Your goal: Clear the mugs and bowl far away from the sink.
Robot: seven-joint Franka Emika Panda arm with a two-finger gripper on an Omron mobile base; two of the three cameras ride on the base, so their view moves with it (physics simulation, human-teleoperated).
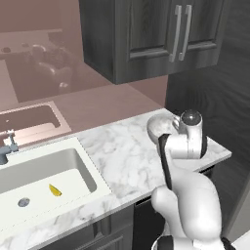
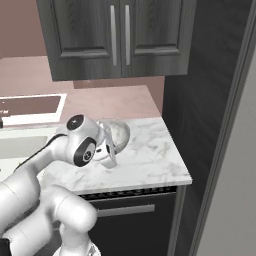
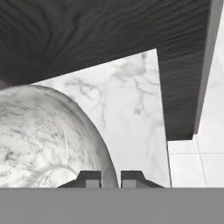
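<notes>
A white marble counter (image 1: 128,161) runs under dark wood cabinets (image 1: 156,34) against a dull pink wall, ending at a tall dark panel (image 2: 205,100) on the right. In the hand view the gripper (image 3: 110,178) has its two dark tips close together with the rim of the bowl (image 3: 48,135) between them, so the jaws are clamped on that rim; the bowl's speckled grey-white inside fills the left of that view, with bare marble just beyond it and pale floor tiles (image 3: 197,166) past the counter's end. The right base view shows the bowl (image 2: 116,132) from the side, tilted up at the hand, over the right part of the counter (image 2: 150,160) near its back edge; whether its bottom touches the marble I cannot tell. The left base view shows the bowl (image 1: 160,126) mostly behind the arm's upper joint, but adds what the others lack: the wide white sink (image 1: 93,168) well apart to the left, with its grey drain (image 1: 23,201), part of the grey faucet (image 1: 6,150) at the left edge, and a small yellow thing (image 1: 55,190) lying on the basin floor near the drain. Above the sink a pink-tinted reflection (image 1: 29,122) of a basin shows on the wall. The bowl itself looks empty where its inside can be seen.
</notes>
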